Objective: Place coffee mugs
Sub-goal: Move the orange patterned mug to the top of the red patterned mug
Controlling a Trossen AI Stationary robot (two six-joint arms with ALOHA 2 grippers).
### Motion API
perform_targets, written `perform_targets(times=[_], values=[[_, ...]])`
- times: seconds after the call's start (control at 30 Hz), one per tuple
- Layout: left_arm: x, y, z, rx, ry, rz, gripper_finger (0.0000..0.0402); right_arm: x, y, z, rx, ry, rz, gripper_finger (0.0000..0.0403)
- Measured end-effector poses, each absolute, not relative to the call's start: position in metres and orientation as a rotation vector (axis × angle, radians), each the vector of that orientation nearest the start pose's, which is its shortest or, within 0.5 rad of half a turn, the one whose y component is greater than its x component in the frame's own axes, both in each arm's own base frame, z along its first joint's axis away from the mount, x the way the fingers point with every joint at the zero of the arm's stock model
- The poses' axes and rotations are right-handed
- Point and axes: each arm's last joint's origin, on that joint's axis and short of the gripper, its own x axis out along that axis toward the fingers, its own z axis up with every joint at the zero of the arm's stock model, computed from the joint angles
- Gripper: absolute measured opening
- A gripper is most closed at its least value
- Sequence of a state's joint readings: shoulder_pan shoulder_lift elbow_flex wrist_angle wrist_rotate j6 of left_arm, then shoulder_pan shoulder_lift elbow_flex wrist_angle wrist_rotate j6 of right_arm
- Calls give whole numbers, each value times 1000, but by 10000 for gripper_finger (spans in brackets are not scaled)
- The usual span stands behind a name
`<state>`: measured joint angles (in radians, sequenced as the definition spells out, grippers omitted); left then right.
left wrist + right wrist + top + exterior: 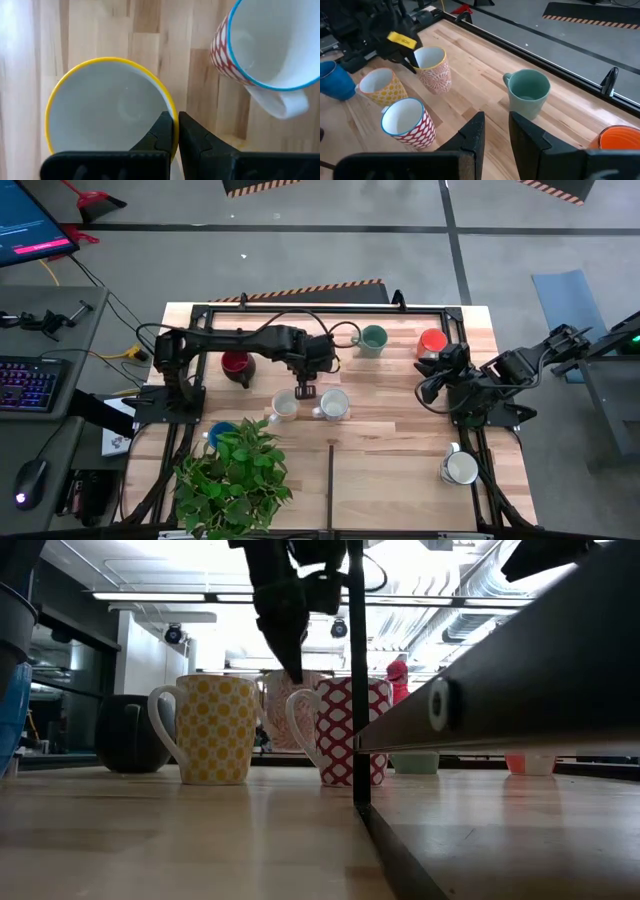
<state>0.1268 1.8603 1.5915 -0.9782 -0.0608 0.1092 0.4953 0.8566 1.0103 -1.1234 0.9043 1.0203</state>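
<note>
Wooden tabletop is seen with open boards at the front centre. One leafy plant stands at the front left corner. Eight mugs are counted: seven are spread across the back and middle, one white mug near the right edge. Left gripper, fingers closed and empty, hangs over the yellow-rimmed floral mug. Right gripper, slightly parted and empty, is held beside the orange mug.
</note>
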Motion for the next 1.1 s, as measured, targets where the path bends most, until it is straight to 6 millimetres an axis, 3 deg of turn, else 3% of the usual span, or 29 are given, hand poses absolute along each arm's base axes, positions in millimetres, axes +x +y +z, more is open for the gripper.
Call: perform_targets(times=[0.4, 0.7, 0.93, 1.1], values=[[386, 49, 258, 89, 1146, 44, 1, 127, 43, 332, 358, 429, -669, 72], [404, 50, 221, 127, 1209, 12, 0, 131, 45, 336, 355, 394, -634, 72], [407, 49, 221, 151, 1189, -7, 2, 133, 46, 338, 346, 385, -621, 72], [410, 49, 227, 162, 1174, -6, 26, 133, 46, 338, 339, 387, -620, 72]])
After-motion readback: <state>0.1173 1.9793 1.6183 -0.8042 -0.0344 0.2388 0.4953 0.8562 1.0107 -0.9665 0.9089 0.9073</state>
